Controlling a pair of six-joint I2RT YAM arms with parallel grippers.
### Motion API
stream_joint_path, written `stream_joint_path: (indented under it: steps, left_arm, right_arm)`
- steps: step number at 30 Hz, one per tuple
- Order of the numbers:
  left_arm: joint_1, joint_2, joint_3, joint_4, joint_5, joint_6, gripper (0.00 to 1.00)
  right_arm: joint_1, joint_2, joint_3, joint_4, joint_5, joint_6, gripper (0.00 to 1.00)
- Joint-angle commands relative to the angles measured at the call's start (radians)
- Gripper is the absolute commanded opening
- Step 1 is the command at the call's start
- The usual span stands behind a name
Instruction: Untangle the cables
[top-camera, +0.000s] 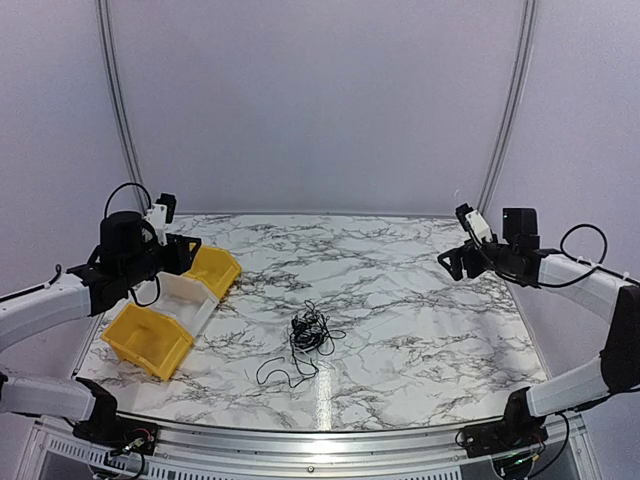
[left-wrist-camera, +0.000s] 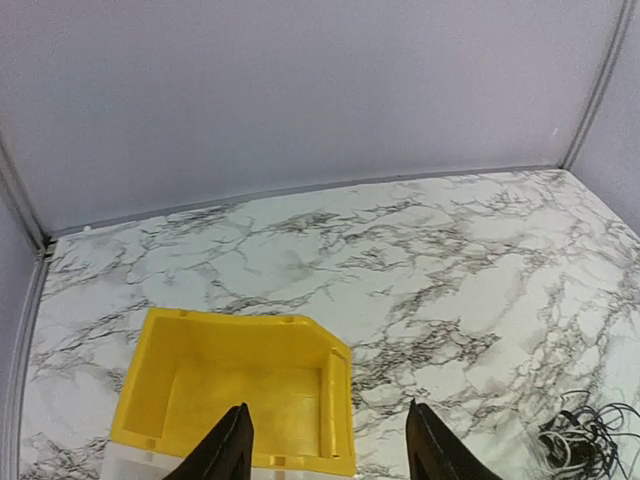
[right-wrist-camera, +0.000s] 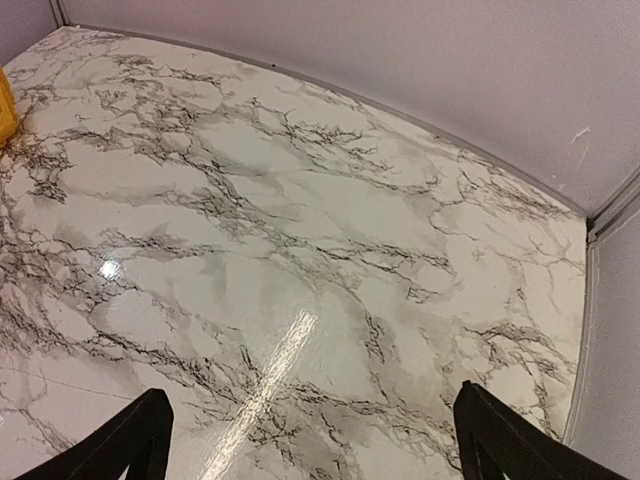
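The cables (top-camera: 310, 335) lie knotted in a clump near the middle of the table (top-camera: 420, 300), a loose loop trailing nearward. The left end effector (left-wrist-camera: 328, 408) and right end effector (right-wrist-camera: 310, 400) hang open and empty, well apart from it. Pinching the whole clump or yanking one strand could tighten the knot

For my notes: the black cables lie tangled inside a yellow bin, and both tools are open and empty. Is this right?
No: the cables lie tangled on the table, outside the yellow bins; the top external view shows it. The left tool and right tool are open and empty.
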Motion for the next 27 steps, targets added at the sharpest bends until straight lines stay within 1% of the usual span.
stream_joint_path:
  steps: [1, 3, 5, 7, 10, 11, 14, 16, 19, 23, 27]
  left_arm:
    - [-0.073, 0.02, 0.043, 0.021, 0.171, -0.012, 0.59]
    - [-0.127, 0.033, 0.06, -0.004, 0.177, -0.012, 0.62]
    - [-0.195, 0.064, 0.108, -0.067, 0.153, -0.013, 0.65]
    - [-0.268, 0.099, 0.149, -0.123, 0.118, -0.014, 0.67]
    - [-0.37, 0.148, 0.184, -0.154, 0.058, -0.044, 0.68]
    - [-0.399, 0.164, 0.192, -0.159, 0.039, -0.057, 0.68]
    - [-0.473, 0.215, 0.22, -0.17, -0.014, -0.112, 0.68]
    - [-0.504, 0.248, 0.236, -0.173, -0.021, -0.167, 0.66]
    - [-0.529, 0.301, 0.251, -0.178, -0.007, -0.266, 0.63]
    - [-0.562, 0.357, 0.257, -0.184, 0.006, -0.337, 0.61]
    - [-0.58, 0.396, 0.25, -0.182, -0.004, -0.368, 0.62]
  right_arm:
    - [-0.008, -0.028, -0.019, 0.063, 0.011, 0.041, 0.98]
    - [-0.009, -0.04, -0.026, 0.063, 0.011, 0.031, 0.98]
    - [-0.01, -0.058, -0.034, 0.067, -0.01, -0.005, 0.98]
    - [-0.009, -0.063, -0.025, 0.042, -0.074, -0.073, 0.99]
    - [0.011, -0.05, 0.003, -0.023, -0.194, -0.146, 0.97]
    - [0.036, -0.041, 0.016, -0.045, -0.201, -0.17, 0.95]
    - [0.182, 0.001, 0.06, -0.122, -0.151, -0.259, 0.9]
    - [0.272, 0.037, 0.089, -0.16, -0.124, -0.302, 0.87]
    - [0.374, 0.098, 0.127, -0.193, -0.145, -0.328, 0.82]
    - [0.48, 0.184, 0.179, -0.218, -0.155, -0.326, 0.77]
    - [0.536, 0.262, 0.213, -0.216, -0.164, -0.318, 0.74]
